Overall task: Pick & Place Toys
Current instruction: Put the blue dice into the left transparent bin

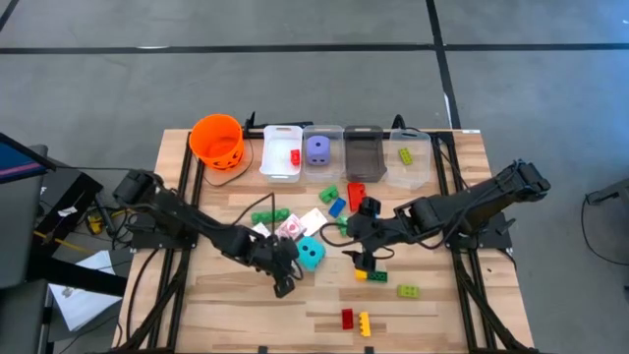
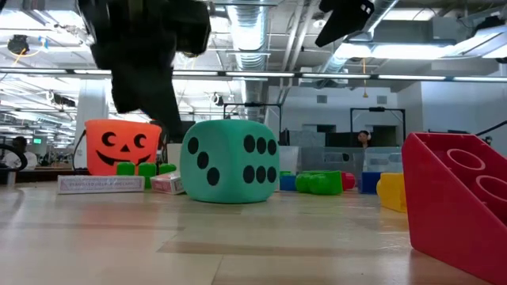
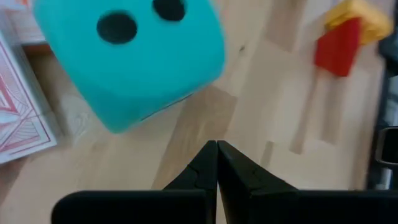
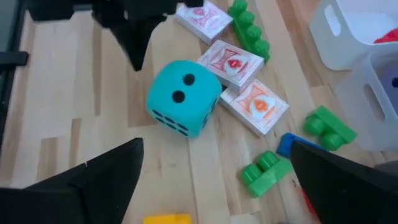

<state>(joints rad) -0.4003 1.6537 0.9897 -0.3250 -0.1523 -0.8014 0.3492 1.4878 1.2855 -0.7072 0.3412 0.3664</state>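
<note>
Teal die [image 1: 311,253] looks light and soft; I'd pinch opposite flat faces. My left tool [image 1: 284,286] is pressed together, right tool [image 1: 368,262] spread.

A: What sort of place is this?

B: A robotics lab inside a big open industrial hall. Beyond the right claw [image 2: 342,20], the low view shows exposed ceiling ducts [image 2: 253,24], long strip lights and open bays running far back.

A: Anything else pointing that way?

B: The wooden worktop [image 1: 246,315] stands on a bare grey concrete floor [image 1: 295,88] marked with dark lines. Out past the left claw [image 1: 284,286], off the worktop's edge, sit a monitor [image 1: 15,157], loose cables and papers. A person [image 2: 364,139] shows far behind.
</note>
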